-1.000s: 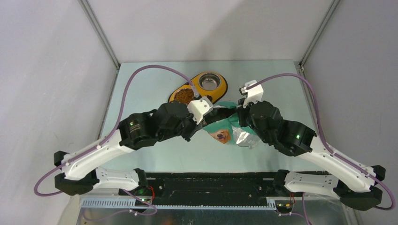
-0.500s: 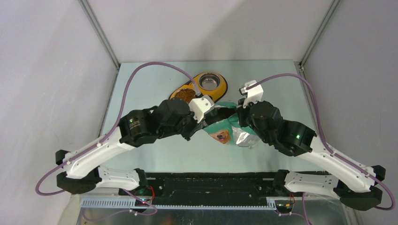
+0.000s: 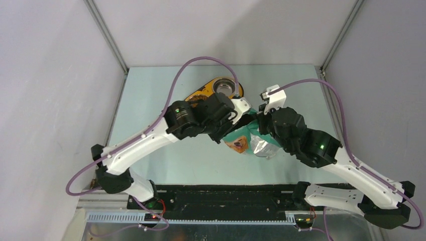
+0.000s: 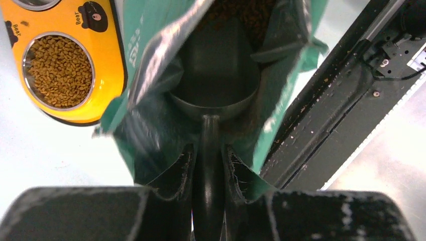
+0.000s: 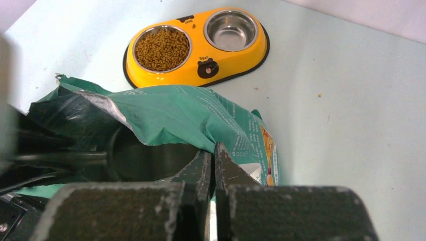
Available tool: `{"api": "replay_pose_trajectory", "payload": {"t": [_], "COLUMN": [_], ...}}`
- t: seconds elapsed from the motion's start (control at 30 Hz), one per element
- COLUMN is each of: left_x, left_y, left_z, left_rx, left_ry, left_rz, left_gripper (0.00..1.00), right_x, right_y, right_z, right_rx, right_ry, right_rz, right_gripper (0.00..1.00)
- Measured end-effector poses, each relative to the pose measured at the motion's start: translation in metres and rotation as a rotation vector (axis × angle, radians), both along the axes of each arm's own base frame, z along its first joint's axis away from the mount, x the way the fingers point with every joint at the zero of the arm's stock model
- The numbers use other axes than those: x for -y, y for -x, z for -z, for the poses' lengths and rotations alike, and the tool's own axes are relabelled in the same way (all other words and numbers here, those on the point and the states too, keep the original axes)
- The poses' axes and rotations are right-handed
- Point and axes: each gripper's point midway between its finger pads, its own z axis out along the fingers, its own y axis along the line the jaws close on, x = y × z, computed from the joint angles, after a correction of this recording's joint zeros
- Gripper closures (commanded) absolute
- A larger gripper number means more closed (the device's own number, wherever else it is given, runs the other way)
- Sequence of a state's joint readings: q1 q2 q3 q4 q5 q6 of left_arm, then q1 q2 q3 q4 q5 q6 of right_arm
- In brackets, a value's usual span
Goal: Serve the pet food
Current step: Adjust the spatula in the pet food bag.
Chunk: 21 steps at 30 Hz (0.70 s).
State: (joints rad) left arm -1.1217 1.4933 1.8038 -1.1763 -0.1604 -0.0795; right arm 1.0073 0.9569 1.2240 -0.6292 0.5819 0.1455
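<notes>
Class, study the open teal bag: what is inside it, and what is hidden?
Inside the teal bag sits the grey scoop, its handle between the jaws of the left gripper. Brown kibble shows beyond it. How much lies deeper is covered by scoop and bag walls.

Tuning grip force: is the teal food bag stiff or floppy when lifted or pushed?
Probably floppy: the bag is creased and its mouth sags where the right gripper pinches the rim. With pet food visible inside, it is likely bottom-heavy and may slump rather than slide.
</notes>
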Motion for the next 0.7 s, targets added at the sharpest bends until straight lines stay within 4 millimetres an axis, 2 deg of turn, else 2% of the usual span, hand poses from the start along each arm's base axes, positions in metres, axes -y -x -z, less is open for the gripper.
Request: {"api": "replay_pose_trajectory", "payload": {"t": [0.2, 0.4, 0.57, 0.7], "left_x": [0.019, 0.02, 0.013, 0.007], "left_y": [-0.015, -0.018, -0.015, -0.006], "left_z": [0.018, 0.028, 0.011, -0.008], "left_rx": [0.012, 0.093, 0.191, 0.247], "left_ry": [0.044, 0.251, 0.457, 0.521], "left_rz": [-0.049, -0.122, -0.162, -0.15], "left_gripper": [1.0, 1.0, 1.0, 1.0], "right_x": [0.003, 0.0, -0.002, 0.004], "right_y": [0.001, 0.003, 0.003, -0.001], "right_z": [0.0, 0.003, 0.003, 0.001], "right_rx": [0.004, -0.007, -0.01, 0.003], "right_ry": [-0.025, -0.058, -0.067, -0.066], "right_rz": [0.005, -0.013, -0.016, 0.02], "right_gripper": [1.0, 1.0, 1.0, 1.0]}}
